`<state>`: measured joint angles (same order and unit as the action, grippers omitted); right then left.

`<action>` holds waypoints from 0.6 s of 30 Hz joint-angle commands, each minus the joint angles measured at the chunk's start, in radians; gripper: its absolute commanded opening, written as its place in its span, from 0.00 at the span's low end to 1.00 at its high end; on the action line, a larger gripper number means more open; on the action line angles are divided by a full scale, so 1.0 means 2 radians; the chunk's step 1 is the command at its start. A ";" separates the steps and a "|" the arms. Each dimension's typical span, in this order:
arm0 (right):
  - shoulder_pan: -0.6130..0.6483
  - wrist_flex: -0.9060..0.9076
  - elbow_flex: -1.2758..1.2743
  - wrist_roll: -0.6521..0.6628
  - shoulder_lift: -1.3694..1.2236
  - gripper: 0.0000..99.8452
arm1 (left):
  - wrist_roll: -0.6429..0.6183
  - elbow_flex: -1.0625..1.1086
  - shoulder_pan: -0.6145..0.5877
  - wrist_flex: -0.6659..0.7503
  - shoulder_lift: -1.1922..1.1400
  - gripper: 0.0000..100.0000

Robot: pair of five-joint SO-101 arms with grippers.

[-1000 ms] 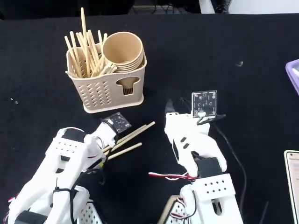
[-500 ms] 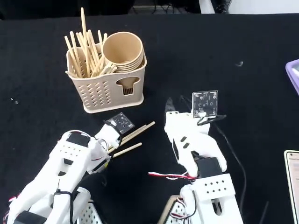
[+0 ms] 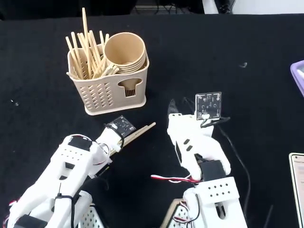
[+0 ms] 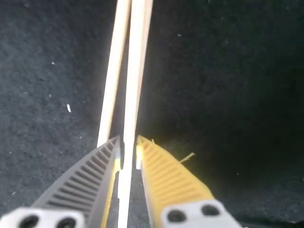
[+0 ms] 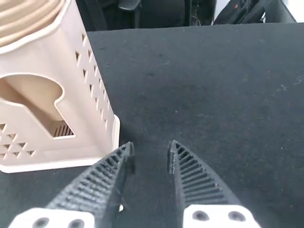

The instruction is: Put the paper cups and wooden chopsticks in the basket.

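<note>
- Black cloth counter [image 3: 228, 47], with a dark room beyond its far edge.
- Far left: the basket [image 3: 109, 95] holds the stacked paper cups [image 3: 124, 50] and the upright chopsticks [image 3: 85, 52], so most of the task looks done.
- Near side: the left gripper [image 4: 128, 147], low over the counter, pinches a loose chopstick [image 4: 137, 71]. A second stick [image 4: 114, 71] lies alongside, outside the jaws. This is probably the pickup grip.
- The right gripper [image 5: 149, 154] is slightly spread and holds nothing. It sits near the basket.

Chopsticks [image 4: 135, 71]: pale bare wood, matt, faint grain. Basket [image 3: 109, 92]: beige moulded plastic, smooth, slight sheen. Cups [image 3: 124, 50]: brown paper, matt. Table [image 3: 213, 47]: black cloth, felt-like nap, flecked with lint. Left gripper [image 4: 127, 152]: ribbed matt plastic, grey and yellow. Right gripper [image 5: 149, 154]: ribbed black plastic, matt. Arms [image 3: 71, 166]: smooth white plastic shells.
</note>
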<state>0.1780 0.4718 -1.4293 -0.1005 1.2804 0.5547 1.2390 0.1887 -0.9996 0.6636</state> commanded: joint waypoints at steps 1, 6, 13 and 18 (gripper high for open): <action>-0.008 -0.012 0.011 -0.004 0.011 0.12 | -0.004 -0.046 -0.001 -0.041 0.006 0.03; -0.008 -0.012 0.011 -0.004 0.011 0.12 | 0.015 -0.111 -0.001 -0.135 0.006 0.03; -0.012 -0.012 0.013 -0.008 0.011 0.12 | 0.050 -0.224 -0.018 -0.268 0.028 0.03; -0.041 -0.012 0.013 -0.043 0.011 0.12 | 0.048 -0.259 -0.038 -0.328 0.135 0.03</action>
<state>0.1626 0.4718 -1.4293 -0.1158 1.2804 0.6421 0.8170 0.1427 -1.5750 0.7649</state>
